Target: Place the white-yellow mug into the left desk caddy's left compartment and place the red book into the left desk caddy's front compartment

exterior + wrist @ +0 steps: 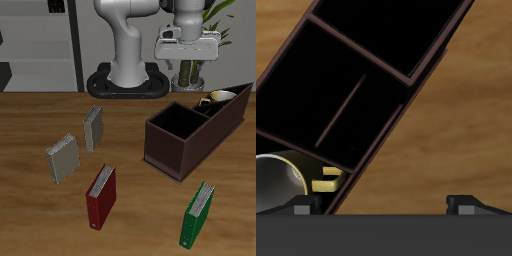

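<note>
Green book [198, 214] nearest, upright by front edge; red book [100, 194] beside it on table, two grey books [63, 157] farther back. White-yellow mug [222, 98] inside desk caddy [180, 150], far end. Both views show dividers, mug's yellow handle [326, 179]. Gripper [187, 62] above caddy, fingers [471, 204] spread wide, holding nothing.

A white robot arm [125, 35] with thick, rounded, glossy segments rises from a black oval base plate [128, 83]. Its pale grey gripper [187, 62] carries a boxy white head, and the short fingers [468, 203] are dark grey.
</note>
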You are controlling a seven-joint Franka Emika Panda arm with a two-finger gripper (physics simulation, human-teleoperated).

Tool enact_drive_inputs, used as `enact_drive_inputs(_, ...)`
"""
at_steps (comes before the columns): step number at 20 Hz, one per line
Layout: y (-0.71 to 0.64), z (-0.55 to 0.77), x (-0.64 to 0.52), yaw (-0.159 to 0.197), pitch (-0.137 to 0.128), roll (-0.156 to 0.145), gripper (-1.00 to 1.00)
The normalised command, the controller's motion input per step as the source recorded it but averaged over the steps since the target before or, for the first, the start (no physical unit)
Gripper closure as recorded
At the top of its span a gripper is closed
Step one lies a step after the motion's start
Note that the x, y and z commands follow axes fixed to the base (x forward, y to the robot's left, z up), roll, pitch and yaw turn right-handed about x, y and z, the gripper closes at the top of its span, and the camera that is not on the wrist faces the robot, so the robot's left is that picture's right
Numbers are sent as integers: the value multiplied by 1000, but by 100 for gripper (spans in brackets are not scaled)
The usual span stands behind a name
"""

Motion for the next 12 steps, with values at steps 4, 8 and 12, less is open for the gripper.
enact_drive_inputs(4,-700,213,391,-15,13,-153,-100)
enact_drive_inputs(8,-542,164,383,21,46,-48,-100)
enact_drive_inputs(12,-672,269,370,11,-5,-118,-100)
